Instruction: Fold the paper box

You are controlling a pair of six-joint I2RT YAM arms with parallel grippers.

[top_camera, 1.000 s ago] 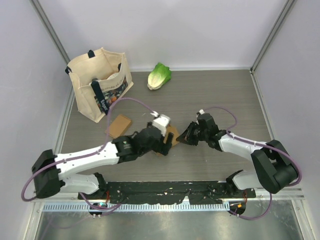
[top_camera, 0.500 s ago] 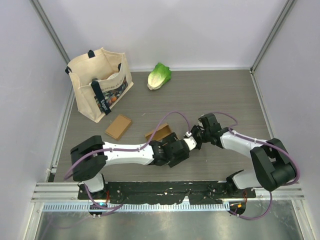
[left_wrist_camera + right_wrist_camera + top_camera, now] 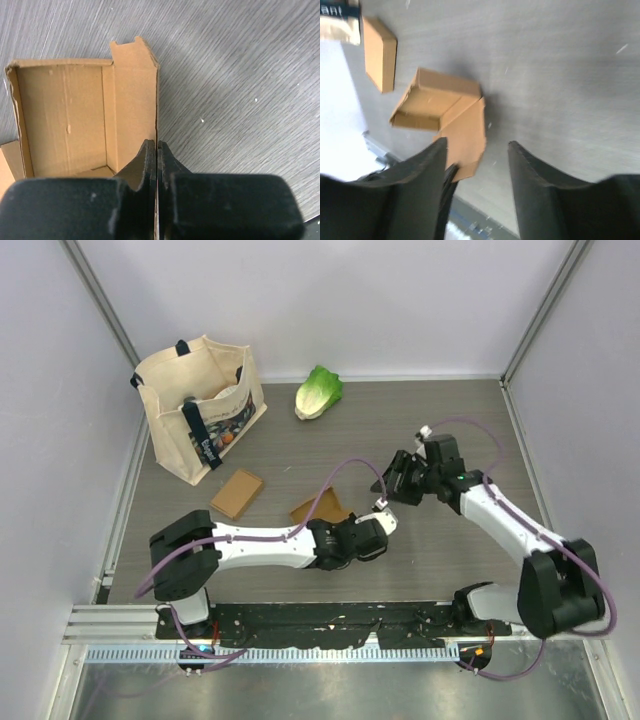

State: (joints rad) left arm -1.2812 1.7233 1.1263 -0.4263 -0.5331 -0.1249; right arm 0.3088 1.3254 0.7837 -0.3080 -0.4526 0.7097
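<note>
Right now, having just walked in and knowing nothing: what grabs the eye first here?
A half-folded paper box lies mid-table, one flap pinched in the left tool, while the right tool hovers open off to its right. At the back, a canvas tote bag and a green lettuce stand out.

A grey wood-grain counter (image 3: 450, 425) sits boxed by pale walls (image 3: 400, 300), with metal corner posts (image 3: 100, 300) far left and right.
</note>
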